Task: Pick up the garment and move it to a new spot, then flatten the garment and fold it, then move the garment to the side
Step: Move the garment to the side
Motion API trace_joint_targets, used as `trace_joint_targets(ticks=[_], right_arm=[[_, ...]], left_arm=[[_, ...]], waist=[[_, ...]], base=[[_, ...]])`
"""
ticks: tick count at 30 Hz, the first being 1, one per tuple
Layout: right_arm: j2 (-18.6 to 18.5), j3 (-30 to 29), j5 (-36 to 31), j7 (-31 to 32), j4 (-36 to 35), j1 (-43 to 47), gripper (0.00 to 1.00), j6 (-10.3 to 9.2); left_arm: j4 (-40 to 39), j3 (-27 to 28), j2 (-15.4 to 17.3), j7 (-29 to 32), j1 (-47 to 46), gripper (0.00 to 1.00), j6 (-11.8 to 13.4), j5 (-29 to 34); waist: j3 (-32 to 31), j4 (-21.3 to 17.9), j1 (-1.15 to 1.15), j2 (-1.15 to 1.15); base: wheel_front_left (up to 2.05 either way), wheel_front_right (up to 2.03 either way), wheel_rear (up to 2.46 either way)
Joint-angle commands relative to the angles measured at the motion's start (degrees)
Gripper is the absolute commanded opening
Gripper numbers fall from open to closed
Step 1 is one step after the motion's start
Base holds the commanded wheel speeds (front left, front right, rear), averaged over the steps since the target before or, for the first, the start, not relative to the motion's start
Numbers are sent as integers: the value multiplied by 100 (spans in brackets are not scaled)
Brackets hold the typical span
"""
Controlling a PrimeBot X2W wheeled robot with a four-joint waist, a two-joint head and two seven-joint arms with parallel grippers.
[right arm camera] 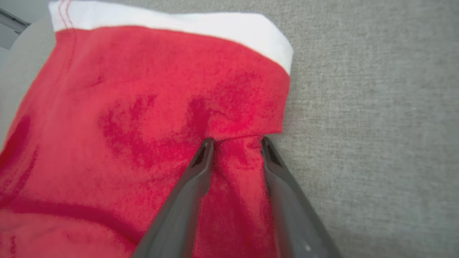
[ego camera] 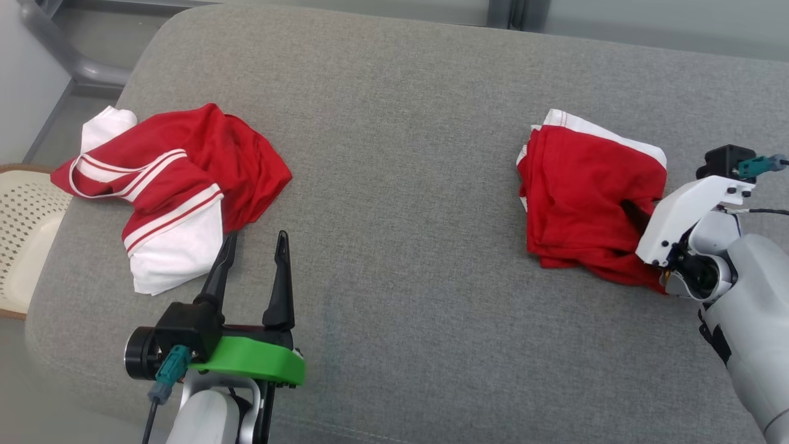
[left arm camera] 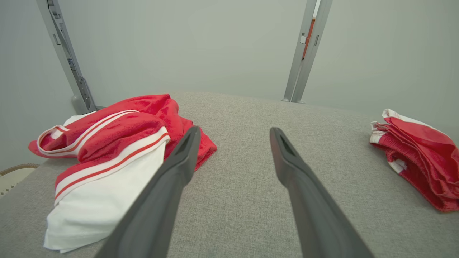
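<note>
At the right end of the cushion [ego camera: 400, 154], a ridge of the folded garment [ego camera: 585, 185] lay between the closing fingers of the right gripper [right arm camera: 236, 140]. The left gripper [ego camera: 256, 236] was held with fingers apart above the cushion's front, just beside the crumpled shirt [ego camera: 179, 179] at its left end.

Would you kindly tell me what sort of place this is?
Probably an indoor test room, not a home: a grey padded bench, plain pale wall panels and bare metal posts.
</note>
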Motion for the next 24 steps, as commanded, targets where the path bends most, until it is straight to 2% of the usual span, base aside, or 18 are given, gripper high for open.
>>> trace_joint_targets(ticks=[1, 8, 16, 24], right_arm=[[44, 77, 53, -68, -22, 61, 0, 2], [-33, 280, 164, -593, -224, -7, 0, 2], [-76, 580, 344, -1031, -286, 153, 0, 2], [-119, 834, 591, -1304, -339, 103, 0, 2]], left_arm=[[-8, 10, 4, -17, -31, 100, 3, 37], [3, 14, 5, -16, -40, 100, -113, 149], [52, -107, 5, -16, -98, 100, -331, 329], [116, -337, 53, -14, -230, 100, -534, 398]], waist=[[-66, -103, 0, 0], [-237, -557, 0, 0], [-488, -1457, 0, 0], [-468, -2432, 0, 0]], base=[[0, 0, 0], [0, 0, 0], [0, 0, 0], [0, 0, 0]])
